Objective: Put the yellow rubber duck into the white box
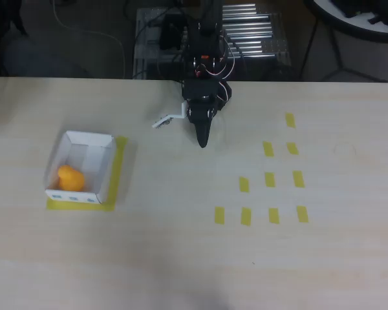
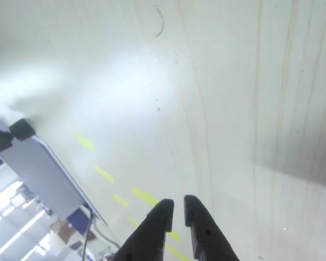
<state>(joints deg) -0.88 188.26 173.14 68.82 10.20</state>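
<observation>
Duck (image 1: pixel 70 177) inside white box (image 1: pixel 101 169); tool (image 2: pixel 177 206) nearly closed, empty, well apart.

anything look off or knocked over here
Nothing stands out. The yellow rubber duck sits inside the white box, which rests squarely on its yellow tape outline. The gripper is away from the box over bare table, its fingers nearly together and holding nothing.
</observation>
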